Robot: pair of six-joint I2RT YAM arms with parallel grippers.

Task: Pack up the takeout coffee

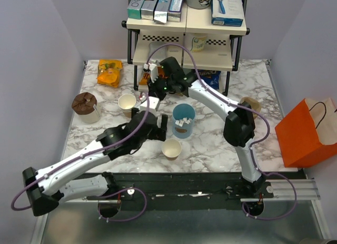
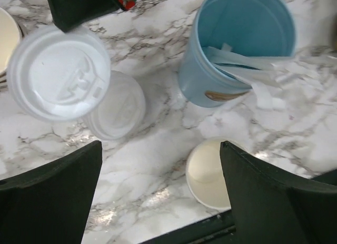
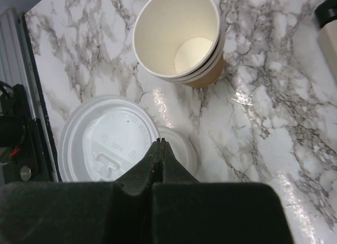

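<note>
Now | empty paper cup (image 2: pixel 210 173) is seen nearest | left gripper (image 2: pixel 160 149) is spread wide, nothing held | loose white lid is held up at its ten o'clock | right gripper (image 3: pixel 159 148) is pressed together on the lid's rim

Loose lids (image 2: pixel 58 75) ahead-left of the left gripper (image 2: pixel 160 149): plain white. Matte black fingers (image 2: pixel 52 196) on that one. Light-blue cup (image 2: pixel 237 49) ahead-right, white packets (image 2: pixel 247 62) inside. Cream-lined paper cup (image 2: pixel 208 173) by the right-hand finger. White marble table (image 2: pixel 158 165), grey veins everywhere. Ahead of the black right gripper (image 3: pixel 159 144): stacked cups (image 3: pixel 179 38), kraft tan outside, cream inside.
</note>
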